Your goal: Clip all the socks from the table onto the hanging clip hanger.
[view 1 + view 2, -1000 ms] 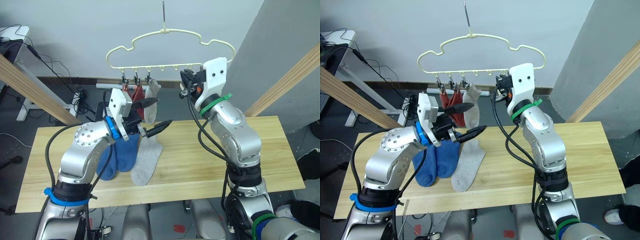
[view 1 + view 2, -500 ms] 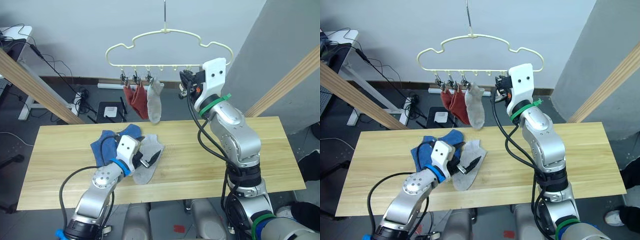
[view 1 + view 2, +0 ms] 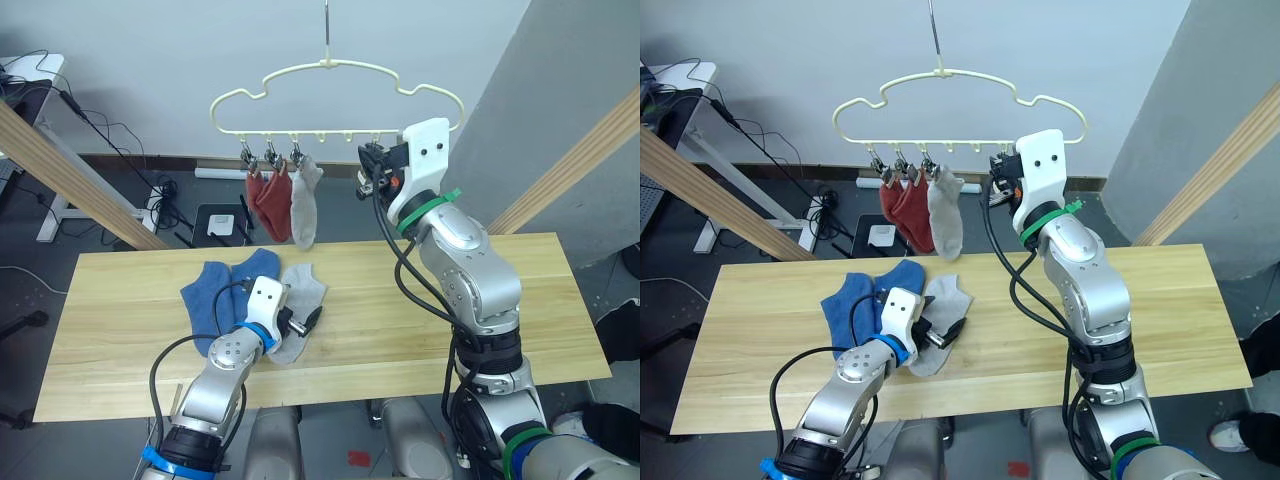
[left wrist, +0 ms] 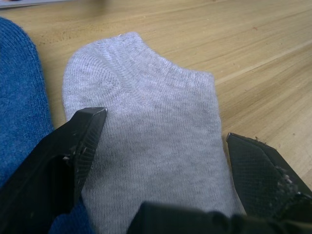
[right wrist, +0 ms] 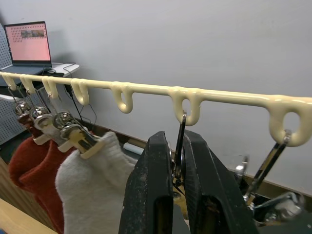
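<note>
Now the left gripper [image 3: 312,322] is resting low over the counter [image 3: 560,300], its fingers [image 4: 73,146] spread wide on either side of the grey sock [image 4: 151,126] lying flat on the wood, without pinching it. Two blue socks [image 3: 225,290] are lying just at 9 o'clock of that grey one, touching it. Up at 12 o'clock, the clip hanger [image 3: 330,95] is hanging from its hook with two rust red socks [image 3: 265,198] and another grey sock [image 3: 303,205] dangling from the three clips at its 9 o'clock end. The right gripper [image 5: 176,195] is raised at the hanger's 3 o'clock side, its fingers [image 5: 151,195] pressing together on a metal clip [image 5: 179,141] hanging from one of the loops; a further clip [image 5: 265,165] is hanging beside it.
</note>
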Controlling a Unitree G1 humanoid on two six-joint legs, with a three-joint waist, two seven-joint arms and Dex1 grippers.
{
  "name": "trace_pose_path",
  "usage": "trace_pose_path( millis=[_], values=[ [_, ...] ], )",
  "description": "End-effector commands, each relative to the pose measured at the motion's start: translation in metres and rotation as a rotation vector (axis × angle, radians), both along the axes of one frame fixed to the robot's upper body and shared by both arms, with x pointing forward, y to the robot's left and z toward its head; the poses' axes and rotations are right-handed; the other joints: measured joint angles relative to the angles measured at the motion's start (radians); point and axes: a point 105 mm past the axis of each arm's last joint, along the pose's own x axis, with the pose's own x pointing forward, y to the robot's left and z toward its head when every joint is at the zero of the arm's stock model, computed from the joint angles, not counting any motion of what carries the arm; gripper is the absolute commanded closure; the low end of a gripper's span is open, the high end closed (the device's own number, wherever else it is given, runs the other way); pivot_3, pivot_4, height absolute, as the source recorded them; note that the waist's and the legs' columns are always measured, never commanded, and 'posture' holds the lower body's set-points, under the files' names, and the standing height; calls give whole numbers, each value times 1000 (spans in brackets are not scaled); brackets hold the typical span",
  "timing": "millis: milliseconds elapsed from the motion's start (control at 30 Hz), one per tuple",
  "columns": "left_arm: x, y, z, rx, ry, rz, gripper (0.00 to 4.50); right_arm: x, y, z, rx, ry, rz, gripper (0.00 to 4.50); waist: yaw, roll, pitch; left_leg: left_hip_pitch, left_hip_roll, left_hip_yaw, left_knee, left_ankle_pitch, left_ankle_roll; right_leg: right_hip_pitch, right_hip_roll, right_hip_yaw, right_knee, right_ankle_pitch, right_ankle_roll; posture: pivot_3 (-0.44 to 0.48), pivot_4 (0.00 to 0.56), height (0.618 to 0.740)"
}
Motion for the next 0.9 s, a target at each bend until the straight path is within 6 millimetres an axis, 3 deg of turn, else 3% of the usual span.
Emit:
trace_pose_path(
  millis=[33,133,500,700,900],
  values=[
    [-9,1,-18,5,86,10,403,-11,3,15,25,-60,23,4500,-1,0,-1,0,0,0,0,0,0,0,0,0,0,0,0,-110,331,740],
    [-7,1,-15,-2,86,10,1035,-11,3,14,27,-58,23,4500,-1,0,-2,0,0,0,0,0,0,0,0,0,0,0,0,-110,330,740],
    [-10,-4,-8,-44,82,-27,1974,-11,3,15,36,-57,20,4500,-1,0,-3,0,0,0,0,0,0,0,0,0,0,0,1,-113,331,740],
    [-4,-12,11,-115,33,-86,2750,-11,1,14,33,-59,13,4500,-2,0,-2,0,0,0,0,0,0,0,0,0,-1,-1,1,-116,331,740],
    [0,-13,25,-190,0,-105,4465,-11,1,14,30,-60,9,4500,-4,0,-2,0,0,0,0,0,0,0,0,0,-1,-1,1,-118,329,740]
  ],
)
